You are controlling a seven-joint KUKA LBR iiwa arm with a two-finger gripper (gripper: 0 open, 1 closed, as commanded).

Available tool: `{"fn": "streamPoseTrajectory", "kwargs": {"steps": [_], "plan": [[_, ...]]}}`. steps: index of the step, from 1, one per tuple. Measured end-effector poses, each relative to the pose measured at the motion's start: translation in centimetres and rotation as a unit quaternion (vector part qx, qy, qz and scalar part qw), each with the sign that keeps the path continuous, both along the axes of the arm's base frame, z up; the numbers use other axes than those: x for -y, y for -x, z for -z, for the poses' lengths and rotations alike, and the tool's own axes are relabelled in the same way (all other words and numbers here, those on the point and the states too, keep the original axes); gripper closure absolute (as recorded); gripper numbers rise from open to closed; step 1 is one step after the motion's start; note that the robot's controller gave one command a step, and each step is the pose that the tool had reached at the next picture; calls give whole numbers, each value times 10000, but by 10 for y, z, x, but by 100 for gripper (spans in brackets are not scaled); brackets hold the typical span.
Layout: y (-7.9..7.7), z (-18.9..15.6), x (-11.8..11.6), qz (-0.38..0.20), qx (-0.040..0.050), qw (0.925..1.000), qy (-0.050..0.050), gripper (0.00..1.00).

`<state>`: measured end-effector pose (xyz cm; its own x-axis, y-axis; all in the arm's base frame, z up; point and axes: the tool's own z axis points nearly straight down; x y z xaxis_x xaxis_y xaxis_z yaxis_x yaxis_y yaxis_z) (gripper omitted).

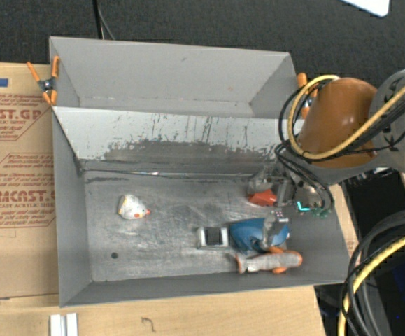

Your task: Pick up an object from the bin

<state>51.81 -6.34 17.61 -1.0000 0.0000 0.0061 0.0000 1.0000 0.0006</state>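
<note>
From above, your gripper (278,225) sits low at the right end of the bin (153,117), over the blue object (245,235), with a red piece (261,199) just behind. You can't tell how far open it is or whether it holds anything.

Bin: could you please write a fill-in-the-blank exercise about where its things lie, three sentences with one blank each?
1. In the bin, the white thing lies alone on the view's ____ side.
2. The gripper is over the blue thing, which lies on the view's ____ side of the square thing.
3. Of all the things, the ____ one lies farthest from the gripper.
Missing words: left; right; white.
</note>
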Motion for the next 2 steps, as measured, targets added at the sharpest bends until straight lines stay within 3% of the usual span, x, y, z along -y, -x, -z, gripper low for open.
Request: {"fn": "streamPoseTrajectory", "kwargs": {"steps": [2], "plan": [[-2,-3,0,-4,46,10000,5,0]]}}
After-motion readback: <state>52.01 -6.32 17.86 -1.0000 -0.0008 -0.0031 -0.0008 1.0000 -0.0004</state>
